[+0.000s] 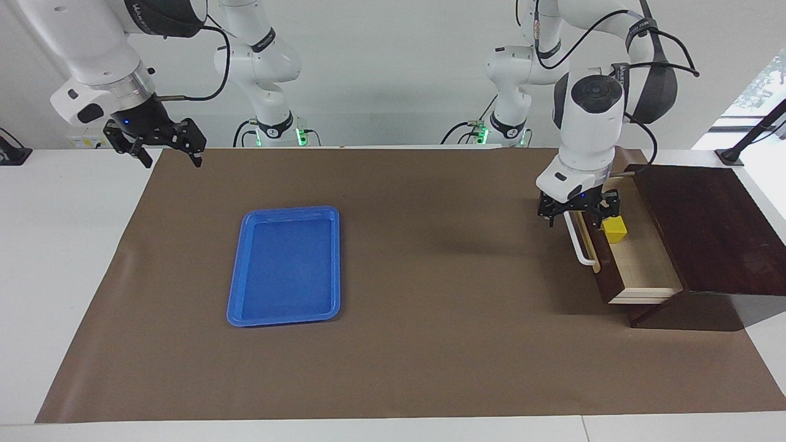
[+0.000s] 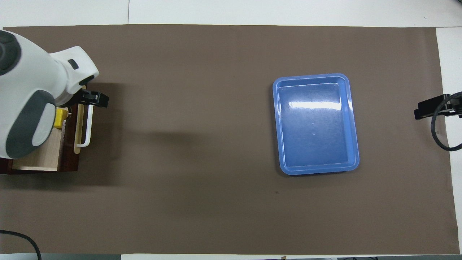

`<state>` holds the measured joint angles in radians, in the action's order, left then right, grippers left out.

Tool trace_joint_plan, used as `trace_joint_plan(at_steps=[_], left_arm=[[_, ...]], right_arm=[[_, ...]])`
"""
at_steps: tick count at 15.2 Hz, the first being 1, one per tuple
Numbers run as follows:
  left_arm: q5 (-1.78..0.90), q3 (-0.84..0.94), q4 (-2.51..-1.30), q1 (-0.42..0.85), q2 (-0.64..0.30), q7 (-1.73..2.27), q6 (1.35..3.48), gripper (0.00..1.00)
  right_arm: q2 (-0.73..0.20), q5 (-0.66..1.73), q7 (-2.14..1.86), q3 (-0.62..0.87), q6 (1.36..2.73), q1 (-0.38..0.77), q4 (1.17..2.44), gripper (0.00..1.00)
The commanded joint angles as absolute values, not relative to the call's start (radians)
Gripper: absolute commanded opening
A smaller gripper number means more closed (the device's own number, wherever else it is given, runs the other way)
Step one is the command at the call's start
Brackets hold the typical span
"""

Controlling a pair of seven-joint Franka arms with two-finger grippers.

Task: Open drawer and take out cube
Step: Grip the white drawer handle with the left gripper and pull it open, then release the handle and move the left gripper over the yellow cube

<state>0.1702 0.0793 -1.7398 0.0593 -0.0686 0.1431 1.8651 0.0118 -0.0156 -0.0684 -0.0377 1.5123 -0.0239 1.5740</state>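
The right arm waits at its own end of the table, its black two-finger gripper (image 1: pixel 164 150) hanging in the air over the edge of the brown paper mat (image 1: pixel 405 344), fingers spread wide and holding nothing.

At the left arm's end stands the dark brown wooden box (image 1: pixel 706 227), from which the dark brown wooden drawer (image 1: pixel 638 270) with pale wood interior is pulled out toward the middle of the table. Its white bar handle (image 1: pixel 580 245) on a tan strip faces the middle of the table. The left arm's black two-finger gripper (image 1: pixel 578 215) hangs over the drawer's front edge, fingers wide apart and gripping nothing. The small bright yellow cube (image 1: pixel 614 229) sits inside the drawer on the pale floor, just beside that gripper, close behind the drawer's front panel.

Toward the right arm's end, a shallow blue plastic rectangular tray (image 1: pixel 284 215) lies on the mat, well apart from the drawer.
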Motion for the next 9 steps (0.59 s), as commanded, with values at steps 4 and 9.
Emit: trace_joint_plan(at_steps=[4, 9], left_arm=[[0.126, 0.081, -1.746, -0.020, -0.051, 0.636, 1.853, 1.00], [0.126, 0.084, -1.772, -0.015, -0.037, 0.934, 1.847, 1.00]], right_arm=[[0.031, -0.014, -0.066, -0.032, 1.534, -0.038, 1.600, 1.00], [0.031, -0.012, -0.067, -0.031, 1.534, -0.038, 1.600, 1.00]])
